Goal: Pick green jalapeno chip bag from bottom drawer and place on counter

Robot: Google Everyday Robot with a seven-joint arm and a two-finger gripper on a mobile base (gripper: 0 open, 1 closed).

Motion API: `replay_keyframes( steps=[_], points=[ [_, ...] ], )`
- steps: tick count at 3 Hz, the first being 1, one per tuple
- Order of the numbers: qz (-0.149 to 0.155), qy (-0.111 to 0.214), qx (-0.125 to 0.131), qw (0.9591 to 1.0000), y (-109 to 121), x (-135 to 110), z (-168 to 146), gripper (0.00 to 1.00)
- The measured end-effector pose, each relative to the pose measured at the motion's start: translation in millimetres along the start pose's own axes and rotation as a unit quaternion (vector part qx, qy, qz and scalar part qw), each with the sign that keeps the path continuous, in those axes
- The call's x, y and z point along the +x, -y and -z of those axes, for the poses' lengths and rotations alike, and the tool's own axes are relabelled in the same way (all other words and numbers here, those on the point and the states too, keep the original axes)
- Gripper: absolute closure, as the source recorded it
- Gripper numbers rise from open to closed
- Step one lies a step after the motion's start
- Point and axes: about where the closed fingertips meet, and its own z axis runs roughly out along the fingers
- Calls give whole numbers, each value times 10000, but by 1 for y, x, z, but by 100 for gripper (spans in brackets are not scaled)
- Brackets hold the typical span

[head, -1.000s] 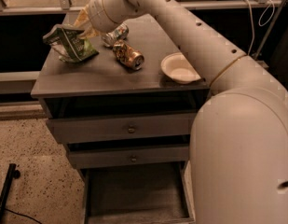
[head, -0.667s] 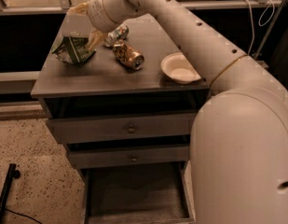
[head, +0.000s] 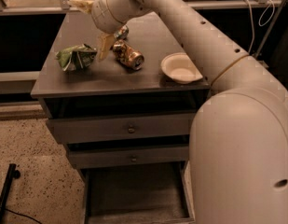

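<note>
The green jalapeno chip bag [head: 76, 57] lies crumpled on the left part of the counter [head: 87, 80], apart from the gripper. My gripper [head: 91, 26] hovers above the counter just right of the bag. It is open and empty, with one finger [head: 81, 4] pointing left at the back and the other [head: 104, 45] hanging down beside the bag. The bottom drawer [head: 134, 195] is pulled out below, and its visible inside holds nothing.
A crushed gold can [head: 129, 55] and a silver can [head: 121, 32] lie mid-counter next to the lower finger. A white paper bowl [head: 181, 68] sits at the counter's right front. Two shut upper drawers [head: 129, 129] have small knobs. My arm's large body [head: 241, 153] fills the right side.
The bag was let go and now rests on the counter. The gripper has opened and stayed nearly in place beside the bag.
</note>
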Motion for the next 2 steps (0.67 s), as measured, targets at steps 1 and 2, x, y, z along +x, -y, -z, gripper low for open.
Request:
replay_keyframes(
  steps=[1,2],
  points=[
    [-352,-205,-42,9992,-12,-4,78,0],
    [-642,-800,129,9946,-22,4,137,0]
  ],
)
